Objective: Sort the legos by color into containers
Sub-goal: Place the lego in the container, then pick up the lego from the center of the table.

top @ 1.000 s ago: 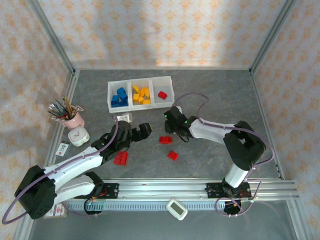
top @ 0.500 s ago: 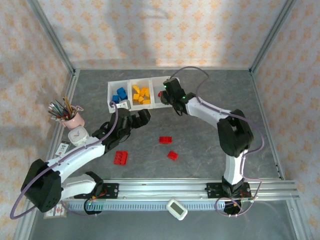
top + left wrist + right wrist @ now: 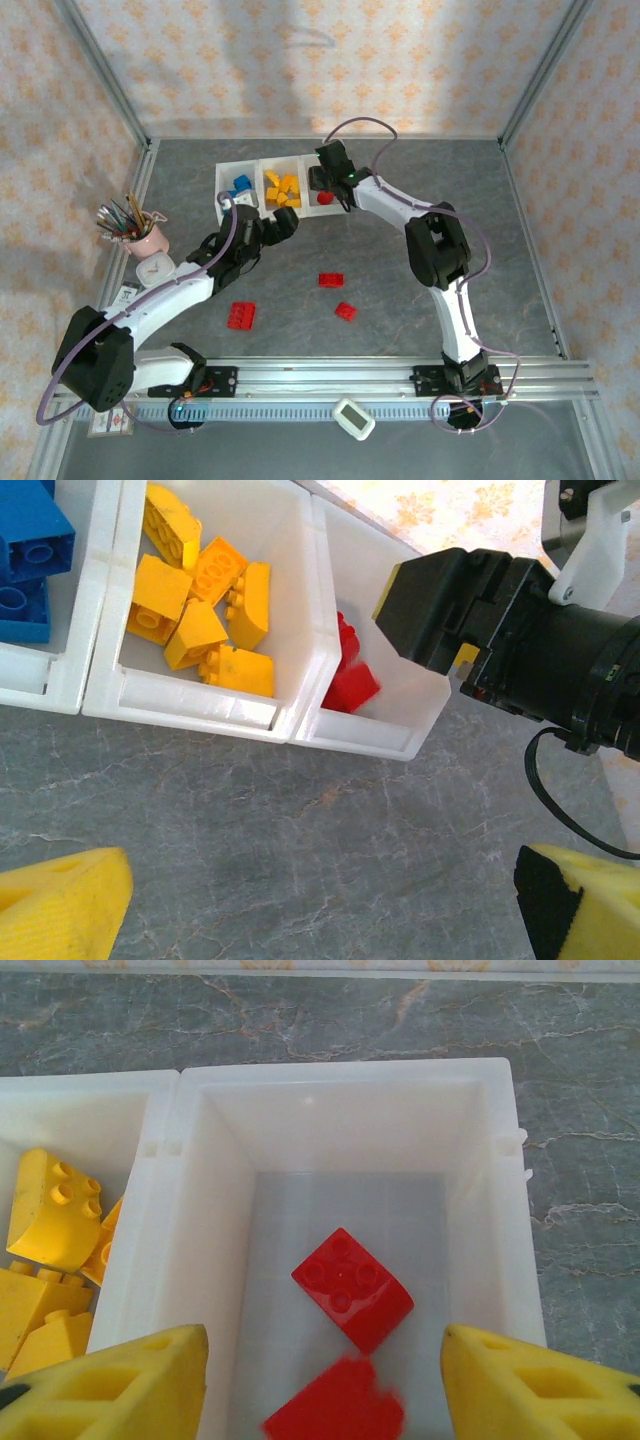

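Right wrist view: right gripper (image 3: 325,1360) spread over a blurred red lego (image 3: 335,1405) beside a crisp four-studded lego (image 3: 352,1288).

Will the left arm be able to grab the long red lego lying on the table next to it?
Probably yes. The long red lego lies uncovered with nothing on top, and the left gripper is open; it just has to pull back toward it.

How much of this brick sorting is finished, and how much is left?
Done: blue bricks and yellow bricks sit in separate bins. In hand: the open right gripper hangs over the third bin, which holds two red bricks, one blurred. Left: three red bricks lie on the table; the open left gripper is empty.
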Available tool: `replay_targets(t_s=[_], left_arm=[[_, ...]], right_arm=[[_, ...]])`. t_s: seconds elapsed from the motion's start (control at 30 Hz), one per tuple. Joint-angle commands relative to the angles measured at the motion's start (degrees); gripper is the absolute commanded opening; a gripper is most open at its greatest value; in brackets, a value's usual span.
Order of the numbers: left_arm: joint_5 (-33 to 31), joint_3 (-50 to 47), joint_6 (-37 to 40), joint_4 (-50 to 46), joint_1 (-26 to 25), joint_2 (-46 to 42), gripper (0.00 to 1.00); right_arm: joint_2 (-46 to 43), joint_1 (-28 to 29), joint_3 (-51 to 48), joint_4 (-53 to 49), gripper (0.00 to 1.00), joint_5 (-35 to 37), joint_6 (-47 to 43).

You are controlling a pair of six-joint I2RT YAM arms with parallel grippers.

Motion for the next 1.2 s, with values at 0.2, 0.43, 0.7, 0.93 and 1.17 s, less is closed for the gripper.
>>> replay_targets(t_s=[0.2,0.43,0.7,0.93,1.17], left_arm=[[2.7,-0.1,0.1,1.6,0.3,-2.8,0.99],[2.9,-3.2,-0.1,0.1,-1.8,-5.9,0.99],[0.6,-6.3,-2.5,-1.1,-6.9,-9.2,0.99],[-2.1,-13.1,-6.1,-1.6,-8.2,-14.5,0.99],[-4.7,-16.5,-7.6,-4.2,-8.1,-19.6,0.99]], right_arm=[[-16.1,0.1,-15.3,3.3,0.67,-3.8,1.7],[-25.3,0.4,-29.7,3.1,0.72,-5.4,4.3],[-32.0,4.1,-39.2,-0.2,0.79,-4.3,5.2],[-34.6,9.9,-44.9,-3.9,0.85,-1.4,7.1],[-35.1,16.1,-49.2,-4.5,0.89,1.0,10.5]])
